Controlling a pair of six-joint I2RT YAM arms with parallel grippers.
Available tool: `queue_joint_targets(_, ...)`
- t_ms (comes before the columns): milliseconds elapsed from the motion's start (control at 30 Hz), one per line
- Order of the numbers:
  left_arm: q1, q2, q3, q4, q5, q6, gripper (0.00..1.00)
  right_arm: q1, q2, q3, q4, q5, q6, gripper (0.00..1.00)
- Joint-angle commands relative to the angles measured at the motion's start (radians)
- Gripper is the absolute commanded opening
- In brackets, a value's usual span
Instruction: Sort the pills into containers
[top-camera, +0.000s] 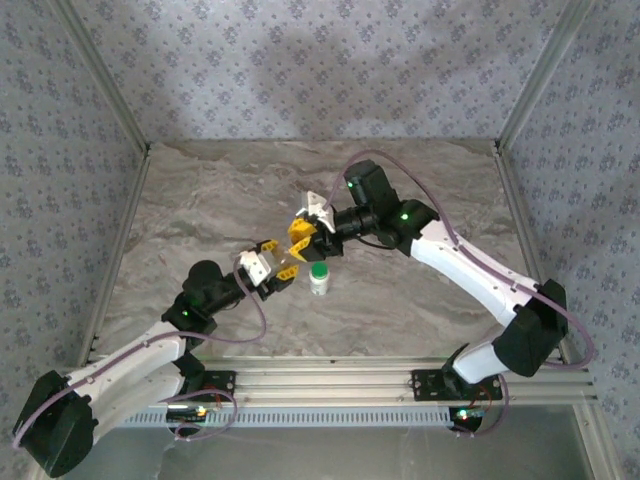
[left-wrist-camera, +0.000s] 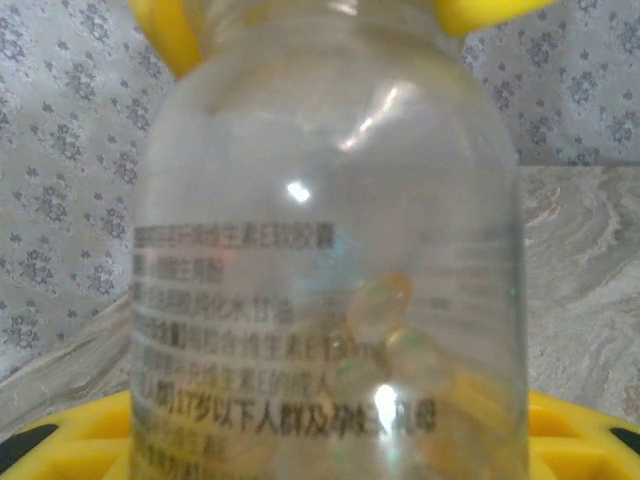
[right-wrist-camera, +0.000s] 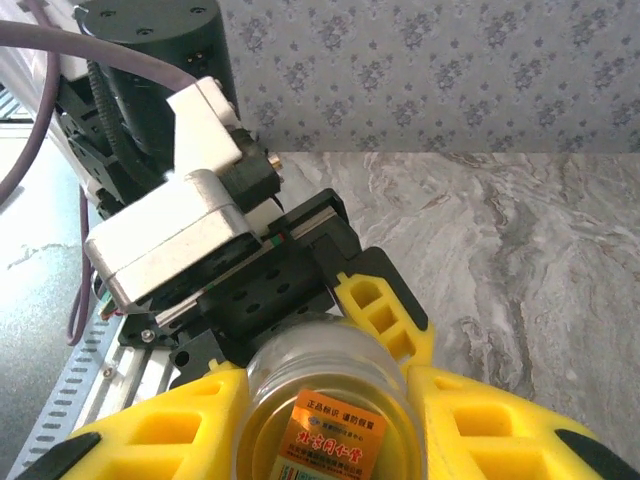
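1. The left gripper (top-camera: 279, 263) and right gripper (top-camera: 301, 236) meet nose to nose over the middle of the surface (top-camera: 200, 200), sharing one clear pill bottle (left-wrist-camera: 330, 250) held off it.
2. The left gripper is clamped on the bottle's printed body. In the left wrist view its yellow fingers (left-wrist-camera: 80, 440) sit at the bottom of the body.
3. The right gripper is closed on the bottle's narrower end, with a yellow finger pressed on each side in its own wrist view. Whether a cap sits there I cannot tell.
4. Translucent yellow softgel capsules (left-wrist-camera: 380, 305) lie loose in the lower part of the bottle. None are on the surface.
5. A green-capped white bottle (top-camera: 319, 278) stands upright on the surface just beside the left gripper, apart from both grippers.
6. Slip risk: the bottle wall is smooth and rounded. If one arm twists or pulls while the other holds, the bottle may turn inside the grip rather than open, or pop out and drop.
7. Spill risk: if the end comes free while the bottle is tipped, the capsules would likely roll out and scatter over the surface.
8. Knock risk: the green-capped bottle is close. A swing of the left gripper towards it could topple it.
9. Crowding risk: the fingers of both grippers sit very near each other, so a small misjudged move could jam them together.
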Motion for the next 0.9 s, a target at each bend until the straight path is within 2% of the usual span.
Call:
queue_joint_targets(0, -0.006, -0.029, 0.017, 0.111, 0.042, 0.008, 0.17, 0.032, 0.053, 0.035, -0.143, 0.066, -0.101, 0.15)
queue_joint_targets(67, -0.007, -0.033, 0.013, 0.120, 0.044, 0.008, 0.17, 0.044, 0.061, 0.035, -0.161, 0.043, -0.162, 0.15)
queue_joint_targets(133, -0.007, -0.044, 0.006, 0.133, 0.036, 0.009, 0.17, 0.047, 0.069, 0.029, -0.192, -0.033, -0.241, 0.15)
queue_joint_targets(200, -0.008, -0.063, -0.002, 0.142, 0.027, 0.017, 0.17, 0.045, 0.088, 0.040, -0.309, -0.075, -0.373, 0.16)
queue_joint_targets(267, -0.007, -0.079, -0.006, 0.151, 0.023, 0.022, 0.16, 0.047, 0.117, 0.071, -0.418, -0.044, -0.479, 0.15)
queue_joint_targets(367, -0.006, -0.095, 0.000, 0.164, 0.018, 0.021, 0.15, 0.036, 0.184, 0.145, -0.545, 0.023, -0.508, 0.15)
queue_joint_targets(500, -0.006, -0.122, 0.007, 0.203, 0.010, 0.027, 0.15, 0.020, 0.235, 0.180, -0.595, -0.011, -0.503, 0.16)
queue_joint_targets(667, -0.007, -0.119, 0.025, 0.294, -0.032, 0.031, 0.15, 0.032, 0.223, 0.117, -0.377, -0.075, -0.192, 0.16)
queue_joint_targets(700, -0.007, -0.113, 0.032, 0.313, -0.037, 0.031, 0.15, 0.032, 0.213, 0.091, -0.299, -0.062, -0.082, 0.15)
queue_joint_targets(767, -0.007, -0.101, 0.052, 0.329, -0.051, 0.041, 0.14, 0.029, 0.199, 0.063, -0.204, -0.016, 0.094, 0.15)
queue_joint_targets(867, -0.007, -0.079, 0.089, 0.313, -0.089, 0.077, 0.14, 0.034, 0.193, 0.063, -0.107, 0.151, 0.337, 0.16)
